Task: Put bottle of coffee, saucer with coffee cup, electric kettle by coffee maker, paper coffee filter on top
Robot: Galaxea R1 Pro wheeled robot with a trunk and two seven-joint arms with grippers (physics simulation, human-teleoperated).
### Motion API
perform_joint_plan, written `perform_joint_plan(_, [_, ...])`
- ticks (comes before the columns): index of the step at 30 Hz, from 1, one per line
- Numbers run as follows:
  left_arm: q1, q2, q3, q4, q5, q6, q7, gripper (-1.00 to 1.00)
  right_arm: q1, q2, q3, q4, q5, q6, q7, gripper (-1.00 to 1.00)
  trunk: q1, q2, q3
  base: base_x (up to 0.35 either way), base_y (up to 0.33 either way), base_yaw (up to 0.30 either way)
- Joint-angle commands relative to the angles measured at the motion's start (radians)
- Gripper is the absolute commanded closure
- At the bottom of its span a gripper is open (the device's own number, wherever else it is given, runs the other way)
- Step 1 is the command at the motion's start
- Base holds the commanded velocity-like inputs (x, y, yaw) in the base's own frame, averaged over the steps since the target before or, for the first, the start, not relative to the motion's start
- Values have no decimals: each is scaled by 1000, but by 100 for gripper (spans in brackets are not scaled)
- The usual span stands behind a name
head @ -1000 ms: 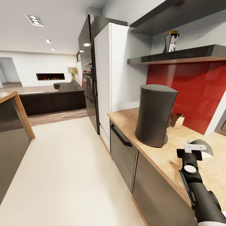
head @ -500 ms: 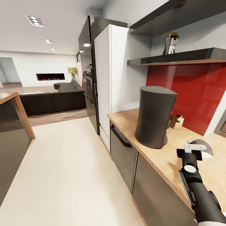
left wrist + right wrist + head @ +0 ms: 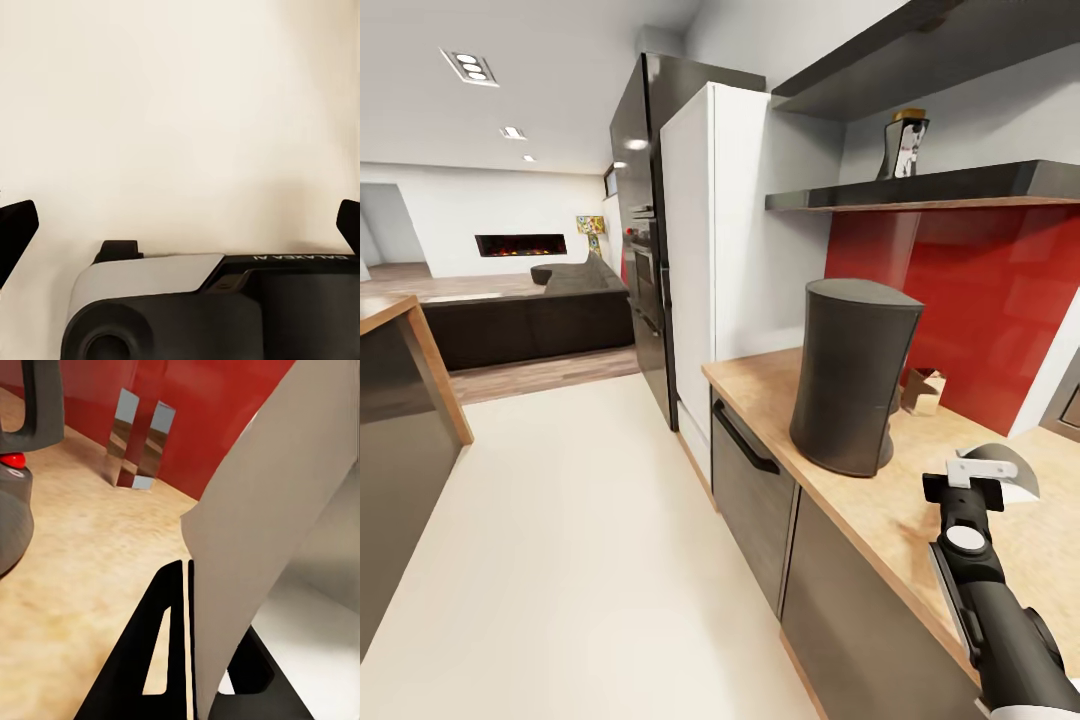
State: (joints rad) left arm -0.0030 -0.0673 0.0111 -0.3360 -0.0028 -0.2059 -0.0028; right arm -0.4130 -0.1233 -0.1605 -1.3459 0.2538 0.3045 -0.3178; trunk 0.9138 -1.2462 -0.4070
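A: The kitchen is running along a long light beige wood-look countertop [image 3: 880, 500] above dark grey cabinet fronts [image 3: 755, 490], with a red back panel [image 3: 1000, 300] behind it and an open living area lying beyond the pale floor [image 3: 560, 520]. How far along is the task appearing?

B: It is looking early. The tall matte dark-grey tapered coffee maker [image 3: 852, 375] is standing on the countertop where it belongs, its flat top bare. The small dark-brown bottle of coffee with a golden-tan lid [image 3: 905, 138] is sitting up on the glossy dark-grey kitchen shelf [image 3: 920, 185], well apart from the coffee maker. The saucer, cup and kettle are not being identified with certainty here.

A: Which item is being handled?

B: The thin white paper coffee filter [image 3: 1000, 472]. The right gripper [image 3: 972, 487] is pinching it; in the right wrist view the two black fingers [image 3: 161, 645] are lying pressed nearly together on the sheet's edge [image 3: 262, 532]. The filter is hanging above the countertop, near the coffee maker but lower than its top.

A: And the arm poses?

B: The right arm [image 3: 1000, 620] is reaching forward over the counter edge, forearm rising toward the wall. The left gripper [image 3: 180, 225] is pointing at plain pale floor, its fingertips [image 3: 16, 229] spread wide apart and gripping nothing.

A: What is remaining?

B: Judging from this layout, laying the filter on the tower's top, then every other placement.
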Motion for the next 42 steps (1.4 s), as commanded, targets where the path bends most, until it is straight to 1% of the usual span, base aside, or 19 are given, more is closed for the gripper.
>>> perform_joint_plan(1, [0, 0, 1, 0, 0, -3, 0, -100, -1, 0, 1, -1, 9, 8, -1, 100, 0, -1, -1, 0, 0, 0])
perform_joint_plan(4, [0, 0, 1, 0, 0, -3, 0, -100, -1, -1, 1, -2, 9, 8, -1, 100, -11, 20, 8, 0, 0, 0])
perform_joint_plan(7, [0, 0, 1, 0, 0, -3, 0, -100, -1, -1, 1, -2, 9, 8, -1, 100, -11, 20, 8, 0, 0, 0])
perform_joint_plan(11, [0, 0, 1, 0, 0, -3, 0, -100, -1, -1, 1, -2, 9, 8, -1, 100, -27, 48, 21, 0, 0, 0])
perform_joint_plan(14, [0, 0, 1, 0, 0, -3, 0, -100, -1, -1, 1, -2, 9, 8, -1, 100, -27, 48, 21, 0, 0, 0])
perform_joint_plan(17, [0, 0, 1, 0, 0, -3, 0, -100, -1, -1, 1, -2, 9, 8, -1, 100, -38, 69, 30, 0, 0, 0])
perform_joint_plan(25, [0, 0, 1, 0, 0, -3, 0, -100, -1, -1, 1, -1, 9, 8, -1, 100, -38, 69, 30, 0, 0, 0])
perform_joint_plan(27, [0, 0, 1, 0, 0, -3, 0, -100, -1, -1, 1, -1, 9, 8, -1, 100, -46, 83, 37, 0, 0, 0])
perform_joint_plan(42, [0, 0, 1, 0, 0, -3, 0, -100, 0, -1, 1, -2, 9, 8, 0, 100, -46, 83, 37, 0, 0, 0])
